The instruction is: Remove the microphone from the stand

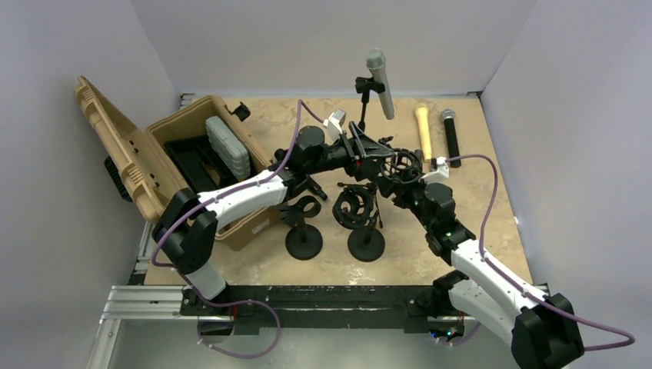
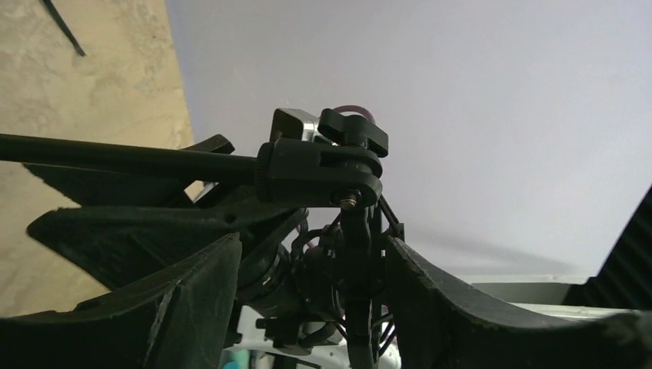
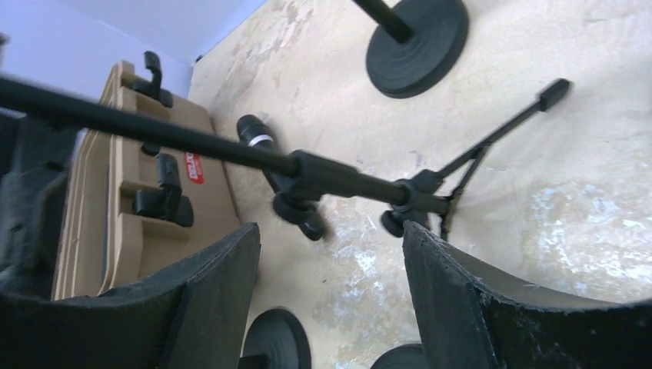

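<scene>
A silver microphone [image 1: 380, 83] sits tilted in the clip of a black round-base stand [image 1: 361, 115] at the back of the table. It does not show in either wrist view. My left gripper [image 1: 367, 146] is open by the stand. In the left wrist view its jaws [image 2: 311, 242] stand apart below the stand's rod and swivel joint [image 2: 323, 169], with a thin black upright part between them. My right gripper [image 1: 400, 165] [image 3: 330, 231] is open and holds nothing. A pole [image 3: 338, 181] and folding legs lie just beyond its fingertips.
A yellow microphone [image 1: 423, 131] and a black microphone [image 1: 450, 134] lie at the back right. Two round-base stands [image 1: 304, 242] [image 1: 366, 244] with empty clips stand in front. An open tan case [image 1: 192, 154] with a grey box fills the left side.
</scene>
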You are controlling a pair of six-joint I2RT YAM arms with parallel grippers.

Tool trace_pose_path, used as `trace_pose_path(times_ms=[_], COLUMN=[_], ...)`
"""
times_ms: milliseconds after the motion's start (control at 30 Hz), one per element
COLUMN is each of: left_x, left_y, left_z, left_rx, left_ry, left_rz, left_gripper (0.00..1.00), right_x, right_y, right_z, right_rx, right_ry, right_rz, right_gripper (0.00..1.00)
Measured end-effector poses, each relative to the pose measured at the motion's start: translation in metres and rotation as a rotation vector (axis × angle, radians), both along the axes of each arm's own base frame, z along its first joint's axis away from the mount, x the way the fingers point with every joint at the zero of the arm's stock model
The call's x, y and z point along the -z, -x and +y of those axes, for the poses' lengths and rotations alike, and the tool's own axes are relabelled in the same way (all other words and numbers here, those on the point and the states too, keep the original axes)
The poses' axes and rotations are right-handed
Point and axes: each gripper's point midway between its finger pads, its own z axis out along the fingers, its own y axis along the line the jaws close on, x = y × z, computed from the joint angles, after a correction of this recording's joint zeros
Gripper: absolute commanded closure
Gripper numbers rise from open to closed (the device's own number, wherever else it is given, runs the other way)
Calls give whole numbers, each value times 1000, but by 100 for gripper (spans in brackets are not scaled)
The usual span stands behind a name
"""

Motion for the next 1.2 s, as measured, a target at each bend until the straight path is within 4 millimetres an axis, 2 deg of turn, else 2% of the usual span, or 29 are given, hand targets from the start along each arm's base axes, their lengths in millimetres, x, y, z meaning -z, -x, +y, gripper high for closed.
trace_pose_path(times_ms=[233, 367, 600, 700, 800, 900, 1000, 1100, 1200], left_x=[0, 1, -4, -18, -41, -58, -63, -60, -45], left_y=[2, 1, 0, -2, -6, -13, -19, -25, -29], left_z=[19, 22, 28, 33, 38, 44, 47, 40, 34], left_rx=[18, 36, 57, 55, 53, 41, 45, 66, 92], left_ry=[-105, -160, -259, -295, -294, -282, -288, -284, -298], left_rz=[-89, -133, -238, -307, -373, -420, -434, -433, -405], left_gripper=[29, 20, 23, 23, 25, 27, 27, 26, 26], right_x=[18, 16, -26, -50, -69, -71, -69, -68, -68], right_y=[-5, -15, -50, -59, -64, -65, -65, -65, -65], right_z=[-15, -39, -78, -84, -85, -86, -86, -87, -87], right_rx=[40, 98, 192, 204, 203, 199, 197, 196, 195], right_ry=[16, 41, 118, 145, 161, 178, 191, 198, 202], right_rz=[57, 52, -33, -83, -132, -143, -138, -139, -140], right_gripper=[33, 33, 33, 33, 34, 34, 33, 33, 34])
